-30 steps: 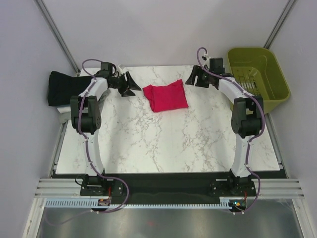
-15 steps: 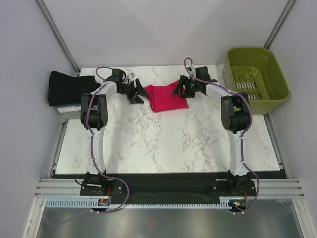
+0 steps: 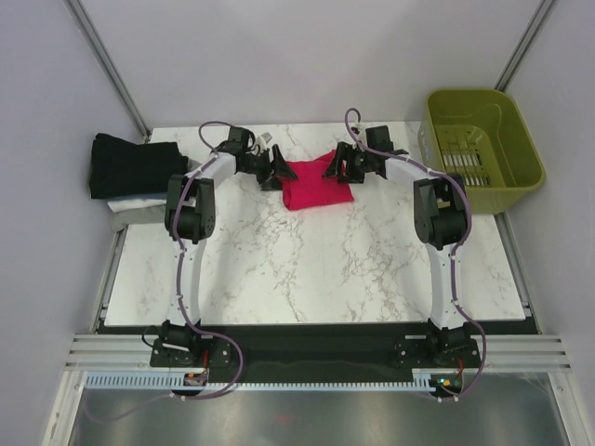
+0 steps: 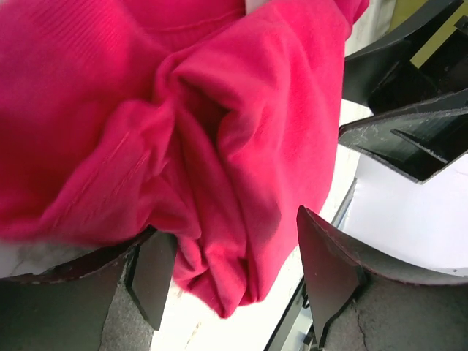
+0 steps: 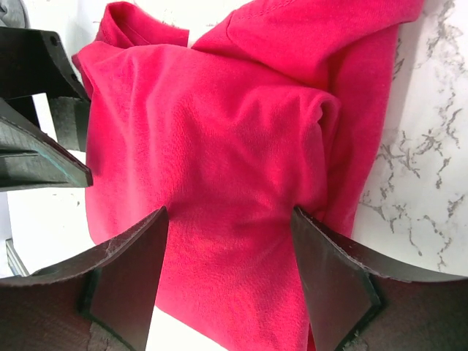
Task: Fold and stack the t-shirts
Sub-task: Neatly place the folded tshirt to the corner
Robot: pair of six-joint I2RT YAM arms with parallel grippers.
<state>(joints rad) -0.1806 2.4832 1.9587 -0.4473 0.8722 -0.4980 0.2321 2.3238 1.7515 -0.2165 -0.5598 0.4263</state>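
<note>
Crimson-pink t-shirt [image 3: 314, 185] lay folded and rumpled toward twelve o'clock on the marble table [image 3: 307, 269]. The left gripper [image 3: 279, 169] stood at the shirt's ten o'clock corner, jaws spread wide around a bunched fold, not pinching it. The right gripper [image 3: 338, 168] stood at its two o'clock corner, jaws likewise released, straddling the cloth. A black folded t-shirt [image 3: 125, 165] rested beyond the table's ten o'clock edge.

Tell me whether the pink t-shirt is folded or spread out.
Folded: the pink t-shirt sits as a small, layered, slightly rumpled bundle, not laid out.
</note>
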